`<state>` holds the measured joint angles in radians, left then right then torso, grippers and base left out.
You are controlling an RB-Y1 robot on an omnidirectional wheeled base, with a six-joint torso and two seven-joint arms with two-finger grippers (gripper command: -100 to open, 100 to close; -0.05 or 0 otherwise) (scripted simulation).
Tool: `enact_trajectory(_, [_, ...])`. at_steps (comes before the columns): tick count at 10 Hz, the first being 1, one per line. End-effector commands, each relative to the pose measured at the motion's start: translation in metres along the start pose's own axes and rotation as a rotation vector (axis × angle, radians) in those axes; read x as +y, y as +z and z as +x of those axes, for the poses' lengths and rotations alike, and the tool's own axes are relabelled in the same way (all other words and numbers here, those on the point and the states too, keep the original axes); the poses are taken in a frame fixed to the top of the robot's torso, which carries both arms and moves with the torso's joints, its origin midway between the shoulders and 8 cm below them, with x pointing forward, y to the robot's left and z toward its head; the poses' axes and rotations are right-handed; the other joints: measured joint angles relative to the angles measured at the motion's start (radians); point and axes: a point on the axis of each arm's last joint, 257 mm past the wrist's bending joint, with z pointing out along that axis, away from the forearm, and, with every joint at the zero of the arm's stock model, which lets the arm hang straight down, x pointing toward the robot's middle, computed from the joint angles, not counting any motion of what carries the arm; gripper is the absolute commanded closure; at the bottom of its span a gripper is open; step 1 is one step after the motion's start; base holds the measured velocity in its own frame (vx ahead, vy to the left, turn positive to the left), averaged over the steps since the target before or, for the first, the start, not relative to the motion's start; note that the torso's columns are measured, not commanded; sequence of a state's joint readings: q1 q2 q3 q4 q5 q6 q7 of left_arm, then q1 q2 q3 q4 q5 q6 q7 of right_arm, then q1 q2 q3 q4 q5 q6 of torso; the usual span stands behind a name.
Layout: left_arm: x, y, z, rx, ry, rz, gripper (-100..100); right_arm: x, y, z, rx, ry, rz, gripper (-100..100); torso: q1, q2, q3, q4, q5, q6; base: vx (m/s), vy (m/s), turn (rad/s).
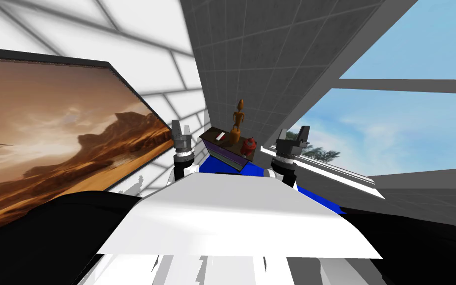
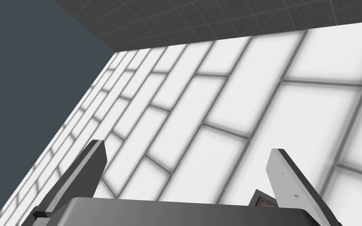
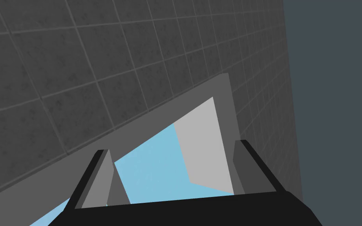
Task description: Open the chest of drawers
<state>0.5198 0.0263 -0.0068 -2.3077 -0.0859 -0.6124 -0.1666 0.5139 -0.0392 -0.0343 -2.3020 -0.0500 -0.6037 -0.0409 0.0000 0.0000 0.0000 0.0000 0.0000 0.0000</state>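
Observation:
A small chest of drawers point(image 1: 224, 153) with a dark brown top and a purple-grey front stands in the room's corner, straight ahead of me. On its top stand a tall brown figurine point(image 1: 237, 121), a red object point(image 1: 249, 145) and a small white item point(image 1: 220, 136). My left gripper point(image 1: 181, 129) is raised to the chest's left, open and pointing upward, its open fingers point(image 2: 86, 172) holding nothing in the left wrist view. My right gripper point(image 1: 294, 134) is raised to the chest's right, also open and holding nothing, and it is seen again as the right gripper point(image 3: 172, 172) in its wrist view.
A blue surface point(image 1: 232, 166) lies on the floor between me and the chest. A large framed desert picture point(image 1: 59, 143) hangs on the left wall. A wide window point(image 1: 395, 123) fills the right wall, with its sill point(image 1: 336, 170) beside my right arm.

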Motion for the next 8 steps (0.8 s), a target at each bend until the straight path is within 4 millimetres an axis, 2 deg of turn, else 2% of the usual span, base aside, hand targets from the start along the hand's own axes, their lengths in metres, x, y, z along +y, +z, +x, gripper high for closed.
enact_trajectory(1, [0.0,0.0,0.0,0.0,0.0,0.0,0,0.0,0.0,0.0,0.0,0.0,0.0,0,0.0,0.04,-0.082,0.041,0.0,0.0,0.0,0.0,0.0])
enact_trajectory(8, [-0.0001,0.0001,0.0,0.0,0.0,0.0,0,0.0002,0.0001,0.0,0.0,0.0,0.0,0,0.0,0.544,-1.087,0.544,0.0,0.0,0.0,0.0,0.0])
